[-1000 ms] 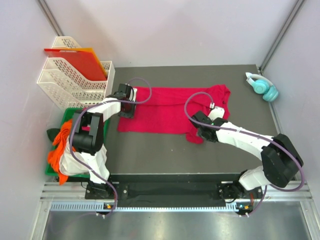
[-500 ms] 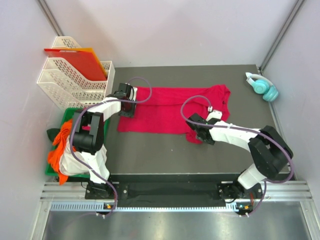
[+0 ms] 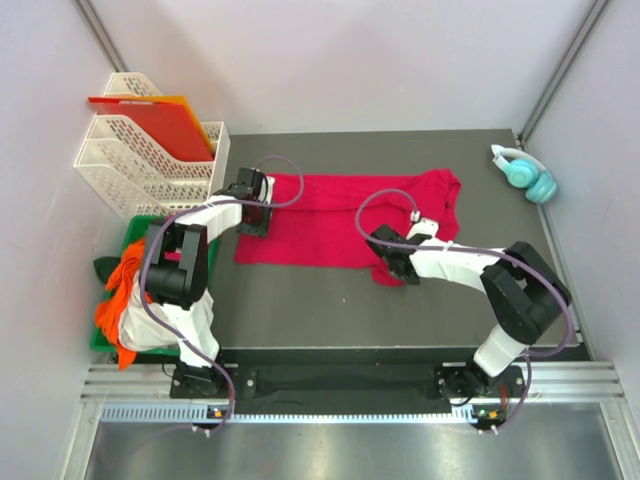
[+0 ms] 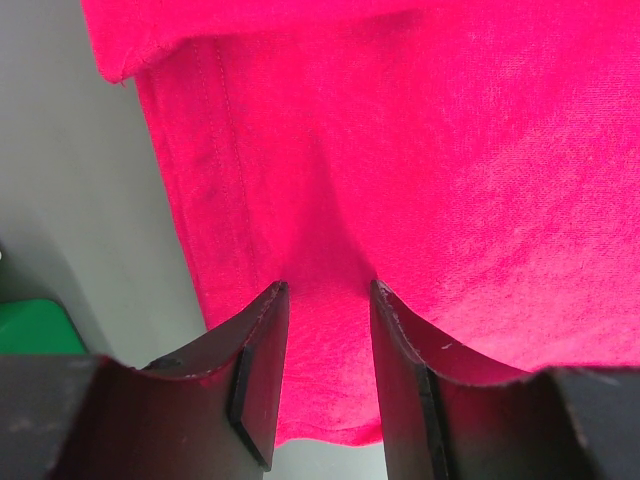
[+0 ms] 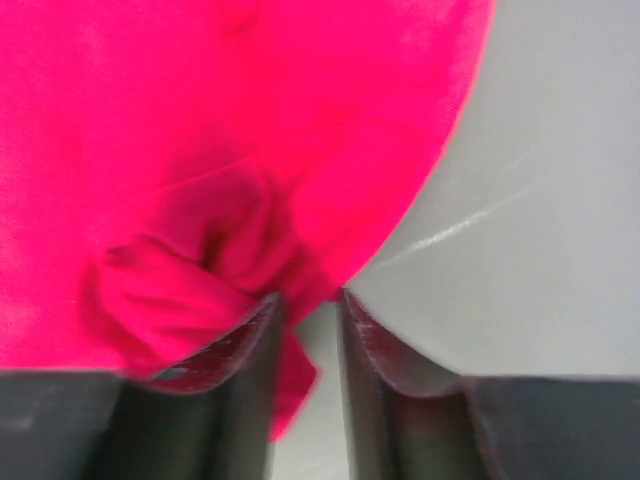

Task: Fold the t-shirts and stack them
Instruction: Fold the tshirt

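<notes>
One red t-shirt (image 3: 330, 215) lay spread on the table (image 3: 300, 310).
From above, one pile of other t-shirts (image 3: 120, 288) sat at the left. Left wrist: the left gripper (image 4: 325, 300) was part open over the red t-shirt. Right wrist: the right gripper (image 5: 310, 305) touched bunched cloth, and I could not tell if it gripped.

Robot lab: enclosed test table (image 3: 330, 310)

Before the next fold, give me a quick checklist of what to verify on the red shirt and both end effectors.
1. Left end effector part open over the red t-shirt at its left edge: ok.
2. Right end effector has cloth between its fingers: ok.
3. Right hold firm: cannot tell.
4. Shirt lying flat: not ok, bunched at the right end effector.
5. Headphones apart from the shirt: ok.
</notes>
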Controlling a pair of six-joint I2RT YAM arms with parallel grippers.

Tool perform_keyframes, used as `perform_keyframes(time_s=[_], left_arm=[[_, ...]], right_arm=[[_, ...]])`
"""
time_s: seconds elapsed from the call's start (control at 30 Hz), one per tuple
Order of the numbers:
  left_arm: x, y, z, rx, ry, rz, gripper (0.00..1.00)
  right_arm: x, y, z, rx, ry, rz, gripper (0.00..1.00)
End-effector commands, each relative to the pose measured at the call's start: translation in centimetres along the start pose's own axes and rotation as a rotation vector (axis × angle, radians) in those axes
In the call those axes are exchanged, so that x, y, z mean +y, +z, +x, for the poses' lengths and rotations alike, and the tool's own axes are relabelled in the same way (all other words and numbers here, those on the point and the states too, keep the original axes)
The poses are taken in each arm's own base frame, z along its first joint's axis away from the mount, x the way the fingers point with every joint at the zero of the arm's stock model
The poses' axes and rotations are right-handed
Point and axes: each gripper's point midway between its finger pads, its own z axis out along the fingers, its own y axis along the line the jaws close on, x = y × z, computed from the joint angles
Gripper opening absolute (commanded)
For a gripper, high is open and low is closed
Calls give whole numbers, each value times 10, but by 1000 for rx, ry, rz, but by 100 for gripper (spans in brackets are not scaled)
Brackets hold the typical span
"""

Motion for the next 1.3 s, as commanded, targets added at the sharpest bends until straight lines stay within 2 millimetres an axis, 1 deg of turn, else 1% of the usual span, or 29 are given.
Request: perform_keyframes(time_s=[0.0,0.03,0.07,0.1,0.17,0.2,0.23,0.27,0.3,0.37,0.4,0.47,0.5,0.57,0.6,0.83,0.93,1.07,1.13,1.17,1.2,1.27], left_arm=[[-2,-8,-9,-42,-5,0,43],[-1,-8,-9,-42,-5,-1,43],[-1,-8,-10,-43,-5,-3,43],[-1,-8,-9,-42,-5,-3,43],[-1,-8,-10,-45,-5,-4,43],[-1,-9,-10,-45,-5,-4,43],[-1,-9,-11,-48,-5,-4,43],[0,-9,-11,-48,-5,-7,43],[0,-8,-11,-45,-4,-10,43],[1,-7,-11,-40,-5,-17,42],[2,-5,-9,-33,-5,-23,42],[3,-4,-9,-29,-5,-29,41],[2,-3,-8,-28,-30,-30,41],[3,-1,-7,-24,-30,-32,41],[2,0,-6,-21,-32,-32,41],[4,-1,-10,-22,-32,-38,40],[5,0,-8,-16,-34,-46,41],[7,0,-7,-15,-30,-55,40],[7,0,-7,-13,-30,-56,41],[7,0,-7,-13,-30,-58,41],[7,0,-8,-16,-30,-58,41],[7,-1,-9,-18,-30,-59,40]], right_arm=[[-7,15,27,88,22,38,16],[-10,15,29,92,22,42,10],[-12,12,28,94,33,36,0],[-19,12,32,103,33,52,0],[-23,8,31,102,43,54,0],[-30,7,33,104,33,74,0],[-33,5,33,103,30,82,0],[-36,2,32,102,34,83,0],[-44,-1,32,104,21,110,0],[-49,-7,29,100,19,120,0],[-58,-11,29,100,3,150,0],[-63,-18,26,92,11,157,0],[-71,-21,25,90,-2,182,0],[-75,-26,22,84,9,181,0],[-81,-28,22,82,-1,196,0],[-92,-36,12,54,-19,233,0],[-98,-41,6,38,-25,256,0],[-112,-43,-2,9,-14,304,0],[-118,-42,-6,3,-3,324,3],[-121,-42,-9,-3,-5,336,6],[-124,-42,-11,-7,-2,347,8],[-131,-42,-21,-31,13,365,11]])
